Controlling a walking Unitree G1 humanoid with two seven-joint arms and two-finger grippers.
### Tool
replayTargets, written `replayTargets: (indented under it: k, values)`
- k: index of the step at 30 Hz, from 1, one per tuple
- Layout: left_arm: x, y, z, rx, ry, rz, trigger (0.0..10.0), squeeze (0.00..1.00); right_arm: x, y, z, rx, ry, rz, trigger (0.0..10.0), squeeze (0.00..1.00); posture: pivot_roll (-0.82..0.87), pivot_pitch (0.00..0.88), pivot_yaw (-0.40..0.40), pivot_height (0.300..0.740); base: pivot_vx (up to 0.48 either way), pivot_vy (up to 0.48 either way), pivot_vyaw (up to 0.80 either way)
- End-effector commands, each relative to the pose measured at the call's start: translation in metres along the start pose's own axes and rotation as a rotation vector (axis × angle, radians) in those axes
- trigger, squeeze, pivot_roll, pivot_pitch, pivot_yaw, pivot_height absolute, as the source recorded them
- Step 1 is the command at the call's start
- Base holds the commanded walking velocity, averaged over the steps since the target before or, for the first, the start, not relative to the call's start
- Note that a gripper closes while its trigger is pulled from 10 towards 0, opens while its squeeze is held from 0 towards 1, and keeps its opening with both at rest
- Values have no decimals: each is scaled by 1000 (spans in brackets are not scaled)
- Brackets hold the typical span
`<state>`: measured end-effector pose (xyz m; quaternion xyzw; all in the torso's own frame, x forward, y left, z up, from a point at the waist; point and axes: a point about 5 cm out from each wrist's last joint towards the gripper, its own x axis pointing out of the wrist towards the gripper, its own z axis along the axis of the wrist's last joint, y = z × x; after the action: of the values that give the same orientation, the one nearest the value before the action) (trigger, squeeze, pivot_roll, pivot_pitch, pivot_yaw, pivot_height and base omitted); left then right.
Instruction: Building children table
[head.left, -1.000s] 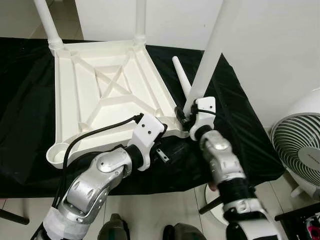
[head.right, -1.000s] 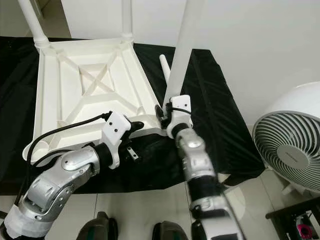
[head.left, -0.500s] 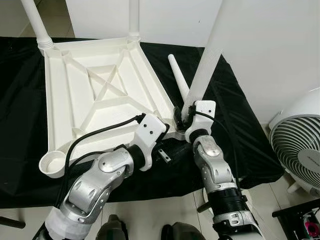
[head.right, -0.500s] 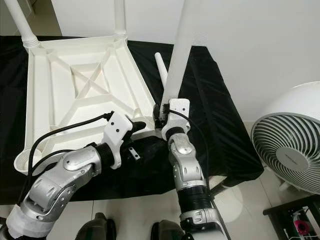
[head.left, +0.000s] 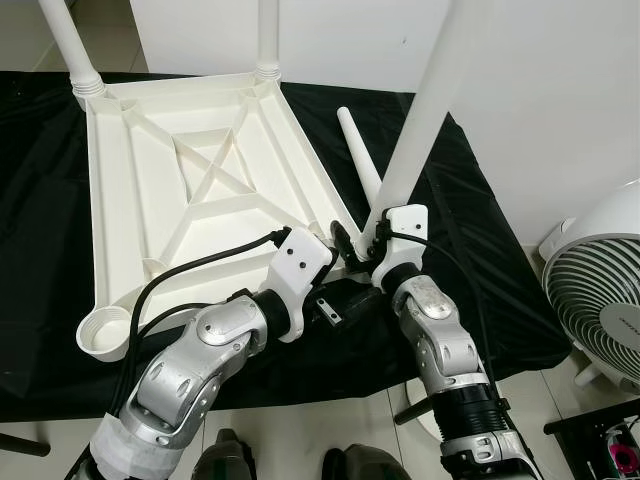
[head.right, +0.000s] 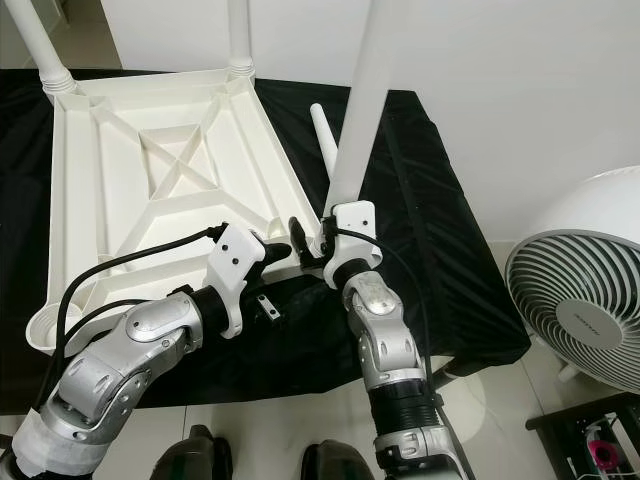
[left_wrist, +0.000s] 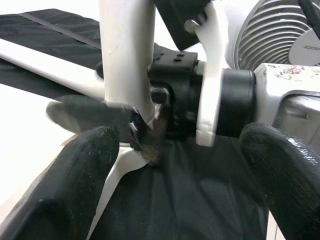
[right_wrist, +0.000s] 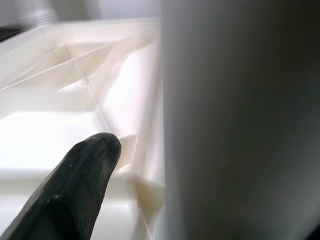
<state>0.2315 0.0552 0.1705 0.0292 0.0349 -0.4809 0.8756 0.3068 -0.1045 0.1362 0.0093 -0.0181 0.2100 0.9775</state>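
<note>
The white children's table top (head.left: 200, 190) lies upside down on a black cloth, with two legs standing in its far corners. A third white leg (head.left: 425, 110) rises slanted from the near right corner. My right gripper (head.left: 352, 238) is at that leg's foot, open, and one black finger (right_wrist: 85, 180) stands a little off the leg (right_wrist: 235, 120). My left gripper (left_wrist: 175, 200) is open just below that corner, its fingers spread wide over the cloth. A loose leg (head.left: 358, 160) lies on the cloth behind.
The near left corner socket (head.left: 105, 333) of the table top is bare. A white fan (head.left: 600, 300) stands on the floor to the right. The black cloth (head.left: 40, 200) covers the work surface, and a white wall rises behind it.
My right gripper's finger has moved off the leg's foot, so the gripper now stands open. The left arm has barely moved. The head views have shifted a little.
</note>
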Motion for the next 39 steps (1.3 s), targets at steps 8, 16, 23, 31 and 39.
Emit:
replayTargets:
  k: [8, 16, 23, 31, 39]
  values:
    - [-1, -2, -1, 5, 6, -24, 10000, 0, -11, -35, 2, -142, 42, 272, 10000, 0, -12, 27, -49, 740, 0, 0, 0]
    - [-1, 1, 1, 6, 3, -14, 10000, 0, -10, -46, 0, -125, 71, 399, 10000, 0, -5, 33, -45, 740, 0, 0, 0]
    - [-1, 2, 2, 7, 1, -10, 10000, 0, -5, -48, -1, -111, 67, 434, 8314, 0, 0, 35, -43, 740, 0, 0, 0]
    - [-2, 3, 3, 10, 0, -3, 10000, 0, 3, -51, -4, -84, 76, 475, 0, 0, 9, 40, -44, 740, 0, 0, 0]
    - [-2, 2, 3, 9, 0, -5, 10000, 0, 3, -51, -6, -67, 77, 478, 784, 0, 6, 41, -46, 740, 0, 0, 0]
